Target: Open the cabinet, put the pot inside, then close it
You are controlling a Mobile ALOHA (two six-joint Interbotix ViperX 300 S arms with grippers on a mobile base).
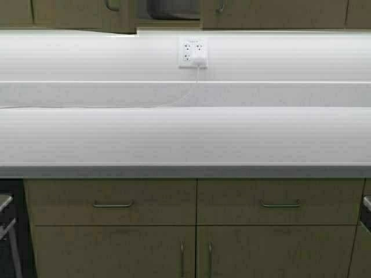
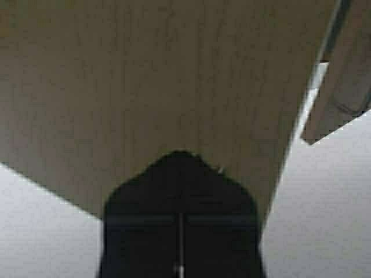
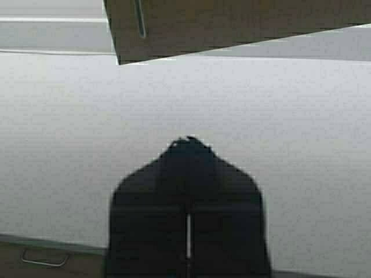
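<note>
The pot (image 1: pixel 173 8) sits inside the cabinet (image 1: pixel 272 14), its grey rounded underside showing in the gap at the very top edge of the high view, between the left door (image 1: pixel 119 16), which stands a little ajar with its edge sticking out past the frame, and the right door (image 1: pixel 217 14), which also stands ajar. A slim curved bar handle (image 1: pixel 221 7) hangs on the right door just beside the opening, and another handle (image 1: pixel 113 6) shows on the left door. Below the cabinet runs the white wall with a socket plate (image 1: pixel 193 53), a white plug and a thin cord (image 1: pixel 145 106) trailing left along the back ledge. Under that lies the pale counter (image 1: pixel 185 139), then the base unit with two drawers (image 1: pixel 113 202) (each with a horizontal handle) and doors beneath. The left gripper (image 2: pixel 181 159) is raised close against a tan door panel (image 2: pixel 145 87), its black fingers (image 2: pixel 145 231) pressed together with nothing between them. The right gripper (image 3: pixel 187 145) hangs out before the white counter, fingers (image 3: pixel 151 231) likewise closed and holding nothing, with the cabinet's lower edge (image 3: pixel 232 29) showing far beyond it.
</note>
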